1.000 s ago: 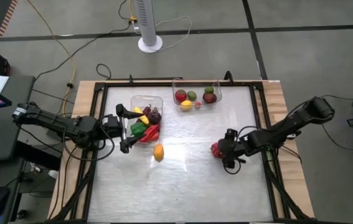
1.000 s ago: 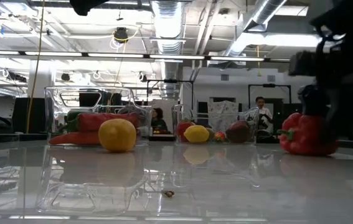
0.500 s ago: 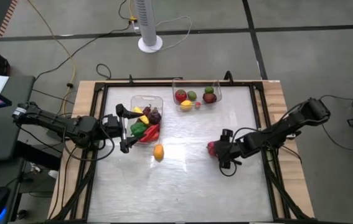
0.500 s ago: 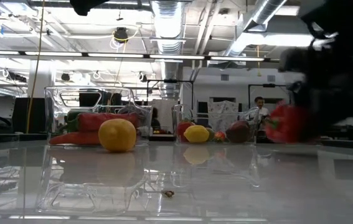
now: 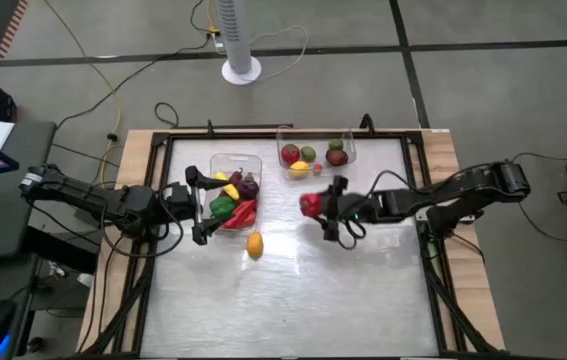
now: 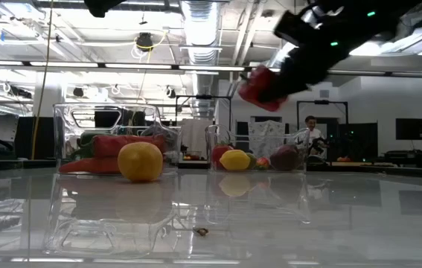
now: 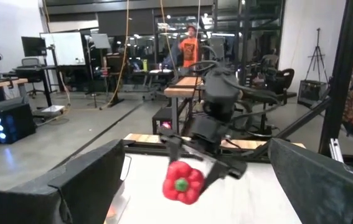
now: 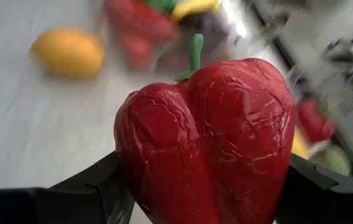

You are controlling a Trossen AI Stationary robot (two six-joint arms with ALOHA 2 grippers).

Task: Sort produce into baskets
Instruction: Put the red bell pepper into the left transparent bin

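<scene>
My right gripper (image 5: 317,207) is shut on a red bell pepper (image 5: 309,204) and holds it above the middle of the table; in the low view the pepper (image 6: 261,88) hangs high over the tabletop. A clear basket (image 5: 235,160) at the left holds red, green, yellow and purple produce. A second clear basket (image 5: 315,135) at the far edge holds several round pieces. A yellow-orange round fruit (image 5: 254,245) rests on the table near the left basket. My left gripper (image 5: 198,207) stands open and level beside the left basket, touching nothing. My right gripper pinches the pepper's two opposite sides (image 8: 129,165) between its two fingers (image 8: 86,186). The fingers come from the table's right, slanting a little downward. The green stem (image 8: 195,53) points away from the gripper. The pepper is lifted clear of the table.
Black frame rails (image 5: 418,190) run along the table's sides. Bare tabletop (image 5: 293,300) stretches across the near half. Beyond the far edge a white fan base (image 5: 241,70) and cables lie on the floor.
My right gripper has lifted the red pepper off the table at the right and carried it up, toward the left and far edges, to the table's middle. It has tipped from pointing steeply down to a shallower slant. The pepper, which stood on the table, now hangs clear.
</scene>
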